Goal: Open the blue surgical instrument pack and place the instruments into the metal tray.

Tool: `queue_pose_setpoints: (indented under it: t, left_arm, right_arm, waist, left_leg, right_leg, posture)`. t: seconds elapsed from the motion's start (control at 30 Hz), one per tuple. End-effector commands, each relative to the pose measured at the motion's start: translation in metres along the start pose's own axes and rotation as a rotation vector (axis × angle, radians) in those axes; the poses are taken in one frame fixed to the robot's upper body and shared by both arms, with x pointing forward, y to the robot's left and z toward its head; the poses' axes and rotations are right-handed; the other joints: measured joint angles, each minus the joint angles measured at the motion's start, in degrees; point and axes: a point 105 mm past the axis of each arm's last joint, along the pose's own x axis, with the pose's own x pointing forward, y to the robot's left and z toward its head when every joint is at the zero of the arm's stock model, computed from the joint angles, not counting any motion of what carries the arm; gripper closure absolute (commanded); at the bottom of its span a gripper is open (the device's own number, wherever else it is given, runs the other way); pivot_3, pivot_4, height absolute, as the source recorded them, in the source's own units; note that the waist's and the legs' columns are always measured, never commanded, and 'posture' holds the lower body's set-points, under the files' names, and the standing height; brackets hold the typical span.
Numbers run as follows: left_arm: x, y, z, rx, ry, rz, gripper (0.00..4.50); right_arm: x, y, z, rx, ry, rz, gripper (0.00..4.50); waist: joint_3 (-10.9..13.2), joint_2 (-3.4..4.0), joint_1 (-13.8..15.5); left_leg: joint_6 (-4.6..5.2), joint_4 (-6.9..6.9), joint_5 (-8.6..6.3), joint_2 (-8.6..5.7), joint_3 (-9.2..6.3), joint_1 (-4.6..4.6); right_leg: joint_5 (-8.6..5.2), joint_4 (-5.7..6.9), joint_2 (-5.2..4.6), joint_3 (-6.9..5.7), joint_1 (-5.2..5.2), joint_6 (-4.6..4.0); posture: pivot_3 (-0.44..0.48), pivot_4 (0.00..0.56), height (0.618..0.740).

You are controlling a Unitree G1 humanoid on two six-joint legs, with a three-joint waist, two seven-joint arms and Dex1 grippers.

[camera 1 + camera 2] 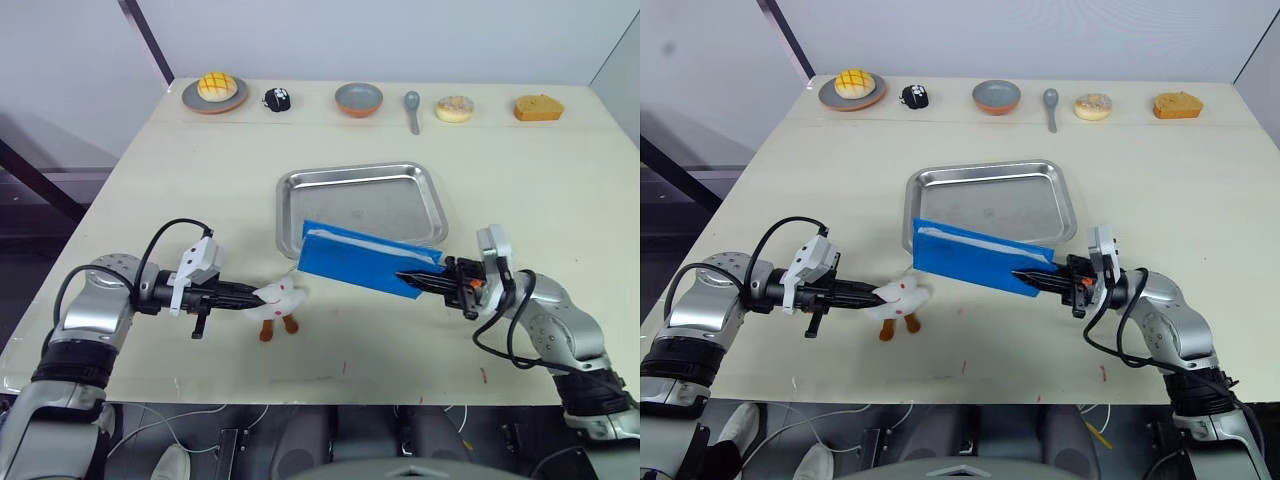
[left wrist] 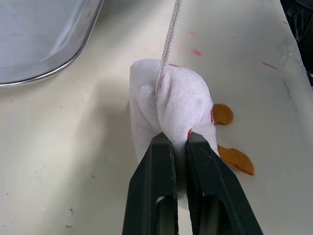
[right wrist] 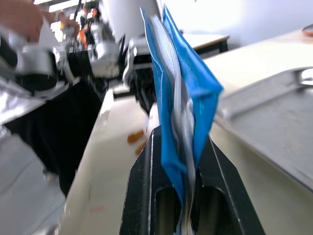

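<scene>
Blue fabric is catching the eye: the flat bright-blue surgical instrument pack [image 1: 365, 260] is hanging tilted over the near rim of the shallow stainless-steel metal tray [image 1: 362, 205], and the right pincer [image 1: 412, 281] is clamping its near corner, pale lining showing between the black fingers [image 3: 146, 196]. Just beside the tray's near left corner, the left pincer [image 1: 254, 295] is squeezing the small white plush toy [image 1: 279, 303] with orange feet, resting on the pale table [image 1: 180, 180].
</scene>
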Motion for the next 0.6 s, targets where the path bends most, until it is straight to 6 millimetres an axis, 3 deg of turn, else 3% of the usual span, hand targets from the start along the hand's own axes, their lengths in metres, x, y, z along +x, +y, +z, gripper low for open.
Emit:
queue_pose_setpoints:
  t: [0.03,0.17,0.4,0.6]
  left_arm:
    - [-0.006,-0.005,-0.013,-0.024,0.080,-0.031,4.40]
    - [-0.022,-0.002,-0.007,0.019,0.162,-0.021,4.40]
    - [-0.052,0.006,0.001,0.075,0.343,0.004,4.40]
    - [-0.042,0.015,0.014,0.092,0.278,0.005,4.40]
  right_arm:
    - [-0.003,0.002,0.013,-0.136,0.041,0.021,4.50]
    - [-0.002,0.000,0.004,-0.233,0.151,0.033,4.50]
    - [0.015,0.004,0.006,-0.294,0.157,0.067,4.50]
    - [0.018,0.003,0.000,-0.295,0.167,0.061,4.50]
  waist:
    - [0.0,0.00,0.0]
    - [0.0,0.00,-0.5]
    - [0.0,0.00,-1.1]
    - [0.0,0.00,-0.6]
  left_leg:
    - [0.00,0.00,0.00,-0.01,0.00,0.00]
    - [0.01,-0.01,0.00,-0.01,0.00,0.00]
    - [-0.04,-0.22,0.02,0.06,0.07,-0.04]
    - [-0.22,-0.14,0.13,-0.01,0.12,-0.47]
  right_leg:
    - [0.00,-0.01,0.00,0.00,0.00,0.00]
    - [0.00,0.00,0.07,0.00,-0.02,0.00]
    - [-0.02,0.02,0.17,0.10,-0.25,-0.03]
    - [-0.01,0.02,0.10,0.11,-0.63,-0.02]
  posture:
    - [0.000,0.150,0.732]
    - [0.000,0.150,0.732]
    - [0.000,0.150,0.732]
    - [0.000,0.150,0.732]
